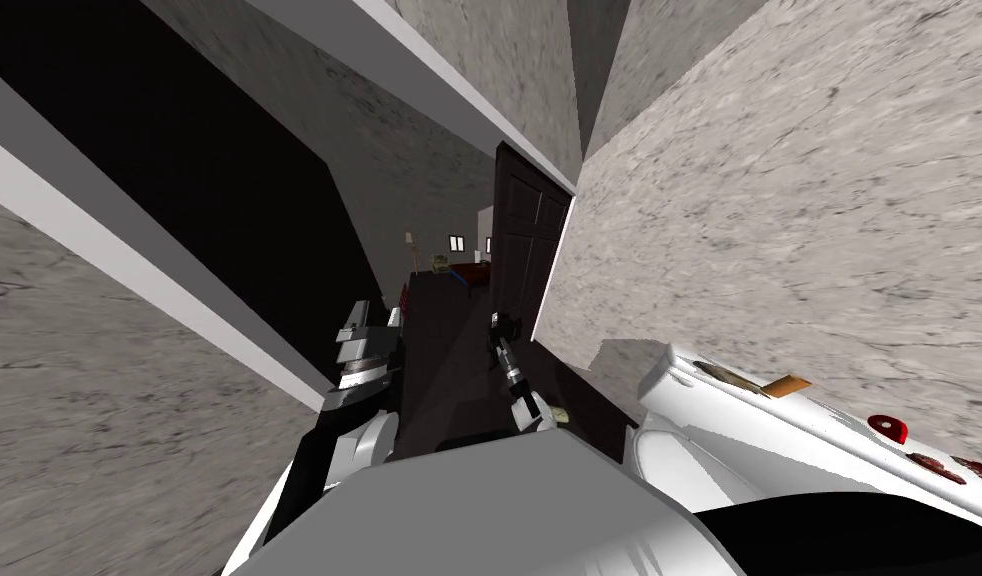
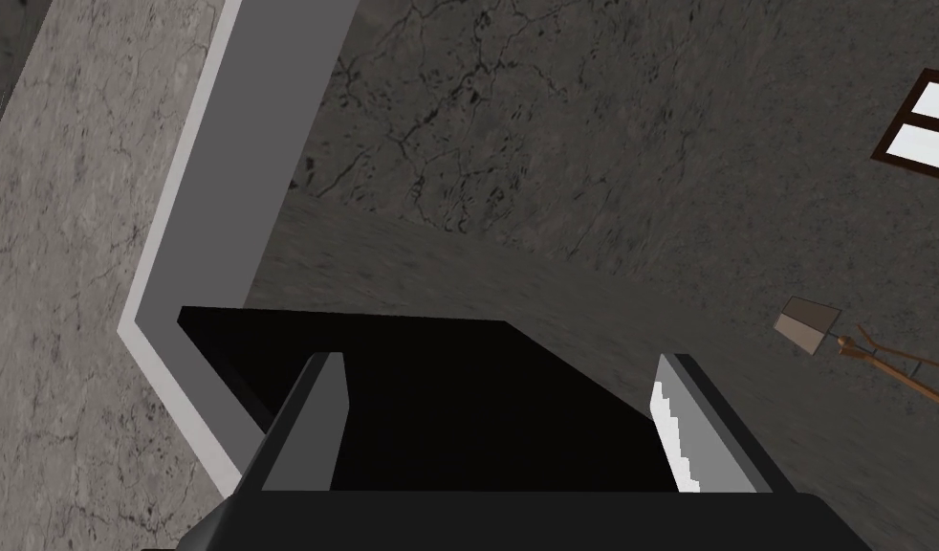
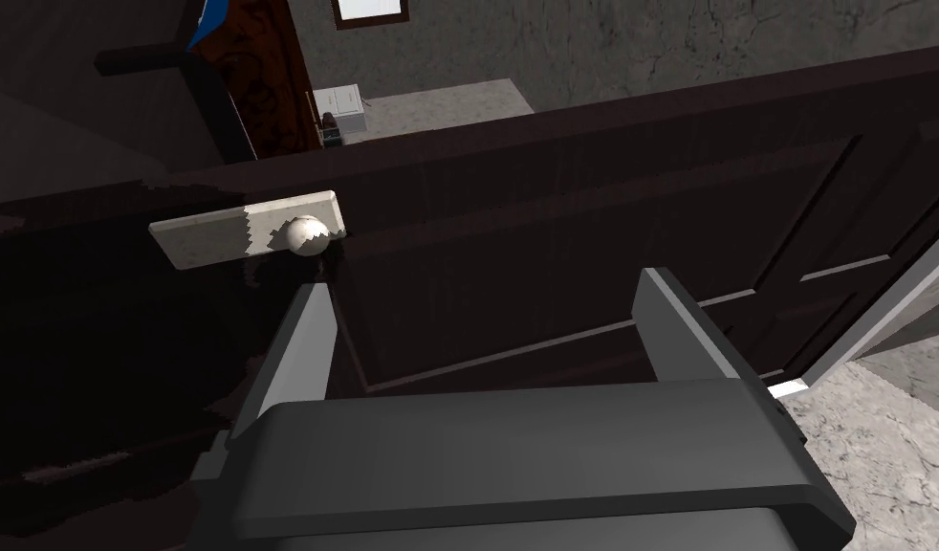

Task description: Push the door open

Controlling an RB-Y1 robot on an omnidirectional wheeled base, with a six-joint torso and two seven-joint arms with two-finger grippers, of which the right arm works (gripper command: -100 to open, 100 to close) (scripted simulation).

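The dark brown panelled door [image 1: 524, 250] stands ajar straight ahead, at the edge of the pale marbled wall [image 1: 779, 200]. The right gripper [image 3: 484, 287] faces its panel, fingers spread and empty. Its wrist view adds a round white knob [image 3: 305, 235] on a pale plate [image 3: 205, 239] (just past one fingertip). The left gripper [image 2: 498, 361], likewise spread, hangs near a grey-white trim [image 2: 267, 143].
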